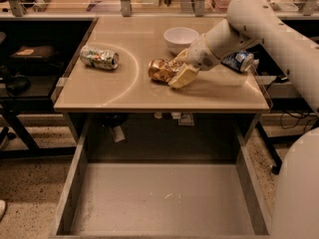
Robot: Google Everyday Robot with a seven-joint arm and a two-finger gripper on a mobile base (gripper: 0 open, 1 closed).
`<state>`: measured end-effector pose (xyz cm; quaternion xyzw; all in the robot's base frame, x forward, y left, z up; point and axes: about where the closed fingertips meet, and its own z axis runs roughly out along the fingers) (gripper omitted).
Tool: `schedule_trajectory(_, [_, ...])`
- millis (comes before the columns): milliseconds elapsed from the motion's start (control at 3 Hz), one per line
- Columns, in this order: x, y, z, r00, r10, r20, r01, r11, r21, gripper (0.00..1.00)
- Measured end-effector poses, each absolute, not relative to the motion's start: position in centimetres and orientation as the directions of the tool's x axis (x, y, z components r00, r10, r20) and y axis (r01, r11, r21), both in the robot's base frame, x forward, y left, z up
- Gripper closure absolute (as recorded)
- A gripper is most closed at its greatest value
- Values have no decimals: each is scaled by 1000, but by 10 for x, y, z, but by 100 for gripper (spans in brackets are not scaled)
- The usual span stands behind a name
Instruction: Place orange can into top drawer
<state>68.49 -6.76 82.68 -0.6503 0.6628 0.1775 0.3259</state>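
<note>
The orange can [162,69] lies on its side in the middle of the table top, shiny gold with pale patches. My gripper [180,66] reaches in from the right and is shut on the can's right end, one finger in front [182,76] and one behind; the can still rests on the table. The top drawer [159,203] is pulled out wide open below the table's front edge, its grey floor bare apart from a few specks.
A green-silver can [99,57] lies on its side at the table's left. A white bowl [180,38] stands just behind the gripper. A blue can [238,61] lies at the right, partly behind my arm. Dark desks flank the table.
</note>
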Motion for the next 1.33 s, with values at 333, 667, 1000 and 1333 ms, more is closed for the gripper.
schedule_trajectory(333, [676,-68,824,69,-748,-660,-978,81,-194,100])
schedule_trajectory(667, [646,-77,830,105,-740,-665,-970,70,-231,100])
schedule_trajectory(1000, [597,-96,835,135,-729,-671,-959,74,-274,100])
schedule_trajectory(1333, [542,-125,840,145,-725,-673,-941,108,-319,100])
